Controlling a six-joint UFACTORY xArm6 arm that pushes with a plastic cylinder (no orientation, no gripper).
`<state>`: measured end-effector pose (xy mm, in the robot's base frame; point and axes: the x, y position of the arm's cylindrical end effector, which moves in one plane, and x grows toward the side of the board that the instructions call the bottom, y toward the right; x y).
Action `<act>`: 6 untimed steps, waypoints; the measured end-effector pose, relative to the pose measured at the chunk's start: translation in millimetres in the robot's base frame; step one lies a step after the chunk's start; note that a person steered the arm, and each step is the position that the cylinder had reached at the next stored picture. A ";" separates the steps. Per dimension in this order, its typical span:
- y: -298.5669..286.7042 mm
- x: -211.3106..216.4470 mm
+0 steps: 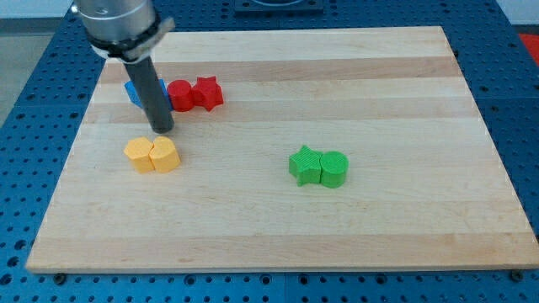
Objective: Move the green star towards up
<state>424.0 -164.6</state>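
The green star (pixel 304 163) lies right of the board's middle, touching a green round block (pixel 333 168) on its right side. My tip (pixel 162 130) is far off at the view's left, just above two yellow blocks (pixel 152 156) and below a blue block (pixel 135 91) that the rod partly hides. The tip touches none of the green blocks.
A red round block (pixel 179 94) and a red star (pixel 207 93) sit side by side right of the rod, near the view's top left. The wooden board (pixel 404 76) rests on a blue perforated table (pixel 522 101).
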 end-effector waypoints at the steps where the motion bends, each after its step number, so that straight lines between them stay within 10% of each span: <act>1: 28.6 35.9; 3: 87.7 118.7; 6: 178.2 92.4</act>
